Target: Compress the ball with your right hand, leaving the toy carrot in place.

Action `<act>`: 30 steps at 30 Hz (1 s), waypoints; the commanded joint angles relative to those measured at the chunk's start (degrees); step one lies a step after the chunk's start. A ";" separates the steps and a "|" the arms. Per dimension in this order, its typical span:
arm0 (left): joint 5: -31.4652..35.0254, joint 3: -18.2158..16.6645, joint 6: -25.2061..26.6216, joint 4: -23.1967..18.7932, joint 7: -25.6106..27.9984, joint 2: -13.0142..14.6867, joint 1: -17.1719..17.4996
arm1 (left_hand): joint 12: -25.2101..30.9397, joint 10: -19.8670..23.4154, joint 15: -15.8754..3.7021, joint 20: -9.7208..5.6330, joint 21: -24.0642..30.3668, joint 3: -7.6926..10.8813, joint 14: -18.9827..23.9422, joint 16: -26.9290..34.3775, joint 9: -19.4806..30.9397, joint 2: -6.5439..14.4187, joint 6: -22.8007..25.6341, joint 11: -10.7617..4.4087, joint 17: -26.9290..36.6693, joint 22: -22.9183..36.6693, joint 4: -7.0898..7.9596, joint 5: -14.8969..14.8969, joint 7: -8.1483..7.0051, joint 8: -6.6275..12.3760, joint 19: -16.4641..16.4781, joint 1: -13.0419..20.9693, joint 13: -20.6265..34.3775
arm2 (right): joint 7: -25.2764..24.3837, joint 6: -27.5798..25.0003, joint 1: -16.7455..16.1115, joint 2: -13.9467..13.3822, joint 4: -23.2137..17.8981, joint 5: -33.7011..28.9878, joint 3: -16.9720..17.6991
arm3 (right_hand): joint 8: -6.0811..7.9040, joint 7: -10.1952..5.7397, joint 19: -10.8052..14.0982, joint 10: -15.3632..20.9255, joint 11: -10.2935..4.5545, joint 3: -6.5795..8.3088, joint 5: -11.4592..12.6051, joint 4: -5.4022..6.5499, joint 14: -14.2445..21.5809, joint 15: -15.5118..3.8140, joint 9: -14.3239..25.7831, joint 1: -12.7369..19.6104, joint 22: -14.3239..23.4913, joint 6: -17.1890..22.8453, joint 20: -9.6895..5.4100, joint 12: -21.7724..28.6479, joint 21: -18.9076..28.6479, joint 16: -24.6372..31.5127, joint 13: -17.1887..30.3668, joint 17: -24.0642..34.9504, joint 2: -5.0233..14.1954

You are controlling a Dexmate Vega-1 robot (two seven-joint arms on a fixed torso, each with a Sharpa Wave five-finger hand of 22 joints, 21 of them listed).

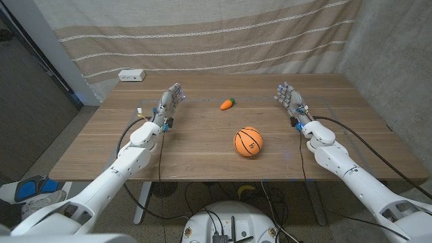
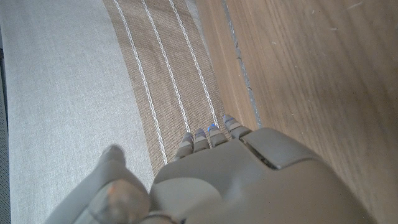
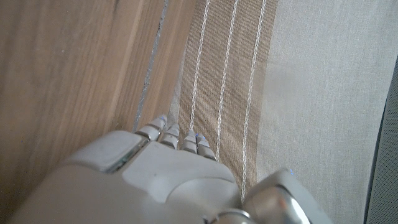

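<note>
No readable text, labels or numbers anywhere. The ball [image 1: 248,142] has a small dark mark on its orange skin, too small to make out. White box [image 1: 131,75] at the table's far edge: no legible marking.

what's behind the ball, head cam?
Behind the ball, apart from it, the toy carrot lies on bare table; farther back, a striped curtain. The patch of table under the ball is covered.

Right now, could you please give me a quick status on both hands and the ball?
Left hand open, right hand open, both clear of everything. Ball untouched near the table's front edge, midway across. Toy carrot sits apart behind it, not in the way.
</note>
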 commanded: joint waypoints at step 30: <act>2.24 0.38 -0.18 -1.58 1.51 0.52 -0.31 | 0.25 -0.73 0.25 -0.04 -1.22 0.39 -0.61 -0.14 0.26 0.44 1.55 0.06 -0.13 0.33 -2.12 -0.07 -1.40 0.60 0.16 0.02 0.03 | -7.33 7.17 -5.15 -0.97 -5.06 -1.38 5.61 | 0.09 0.72 2.88 4.66 2.07 1.53 1.36 -3.81 4.73 3.35 0.17 2.03 0.36 4.59 5.14 0.89 -0.54 1.57 0.11 -0.58 -1.28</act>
